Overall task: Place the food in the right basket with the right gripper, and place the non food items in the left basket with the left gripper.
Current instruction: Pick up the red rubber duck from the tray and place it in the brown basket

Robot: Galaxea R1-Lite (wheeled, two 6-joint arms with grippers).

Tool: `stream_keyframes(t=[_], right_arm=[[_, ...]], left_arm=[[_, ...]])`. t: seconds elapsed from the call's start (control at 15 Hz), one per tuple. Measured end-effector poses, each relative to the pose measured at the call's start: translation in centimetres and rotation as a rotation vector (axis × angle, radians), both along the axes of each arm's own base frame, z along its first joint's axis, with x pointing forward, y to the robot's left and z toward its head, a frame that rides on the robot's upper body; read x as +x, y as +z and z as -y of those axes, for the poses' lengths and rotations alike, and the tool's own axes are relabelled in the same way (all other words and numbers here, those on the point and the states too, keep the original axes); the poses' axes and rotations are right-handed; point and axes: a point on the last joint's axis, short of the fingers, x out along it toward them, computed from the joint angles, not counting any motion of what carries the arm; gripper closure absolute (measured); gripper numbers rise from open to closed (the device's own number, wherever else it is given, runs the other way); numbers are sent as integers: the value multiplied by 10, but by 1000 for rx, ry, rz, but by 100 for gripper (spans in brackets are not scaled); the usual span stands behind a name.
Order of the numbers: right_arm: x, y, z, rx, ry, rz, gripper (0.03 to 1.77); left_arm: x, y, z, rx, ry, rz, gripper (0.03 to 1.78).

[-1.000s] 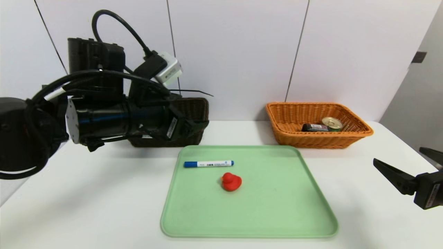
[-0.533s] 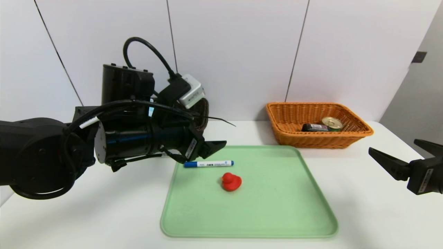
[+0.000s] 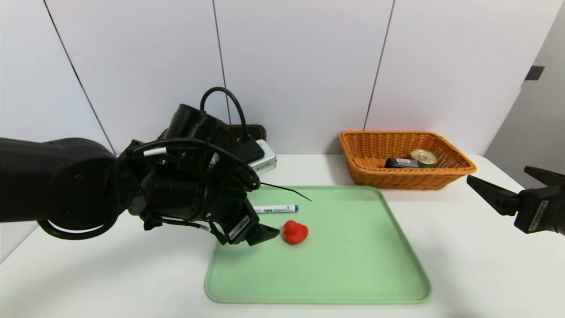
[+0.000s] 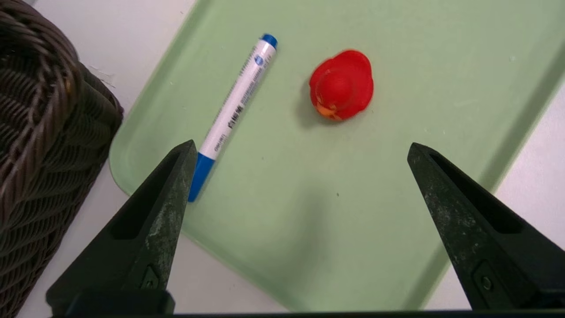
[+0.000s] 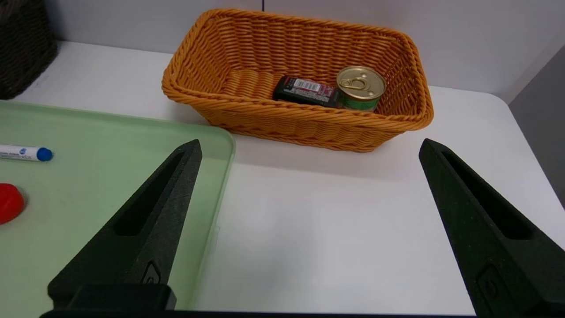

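A red duck (image 3: pixel 295 232) and a white marker with a blue cap (image 3: pixel 276 208) lie on the green tray (image 3: pixel 353 265). My left gripper (image 3: pixel 265 232) hangs open low over the tray's left part, just left of the duck, holding nothing. From the left wrist, the duck (image 4: pixel 341 85) and marker (image 4: pixel 234 115) lie ahead of the open left gripper (image 4: pixel 302 145). The tin (image 3: pixel 423 157) and black box (image 3: pixel 401 163) rest inside the orange right basket (image 3: pixel 406 179). The dark left basket (image 3: pixel 247 131) is mostly hidden behind my left arm. My right gripper (image 3: pixel 497 173) hovers open and empty at the far right.
The tray sits mid-table between the two baskets. In the right wrist view, bare white table lies between the open right gripper (image 5: pixel 310 141) and the orange basket (image 5: pixel 300 119). The dark basket's wall (image 4: pixel 39 132) stands close beside the tray's corner.
My left arm swung from over the dark basket down and toward me onto the tray, ending beside the duck, still open. The right gripper drifted slightly up and back.
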Motion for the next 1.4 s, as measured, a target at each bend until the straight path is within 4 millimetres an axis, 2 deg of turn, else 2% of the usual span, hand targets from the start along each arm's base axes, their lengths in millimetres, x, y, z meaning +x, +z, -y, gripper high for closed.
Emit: stream_keyframes(t=[0.27,0.4,0.8,1.0,1.4], right_arm=[[0,2,-1,19,20,6,10],[0,2,-2,28,47,5,10],[4,2,-3,39,69,-2,10],[4,0,-3,40,80,-12,10],[4,0,-4,41,93,-17,10]], left_arm=[[4,25,4,104,-58,-62,12],[12,31,13,138,-102,-87,12],[25,8,58,144,-205,-81,12],[30,-5,66,157,-209,-99,12],[31,-20,66,183,-208,-144,12]])
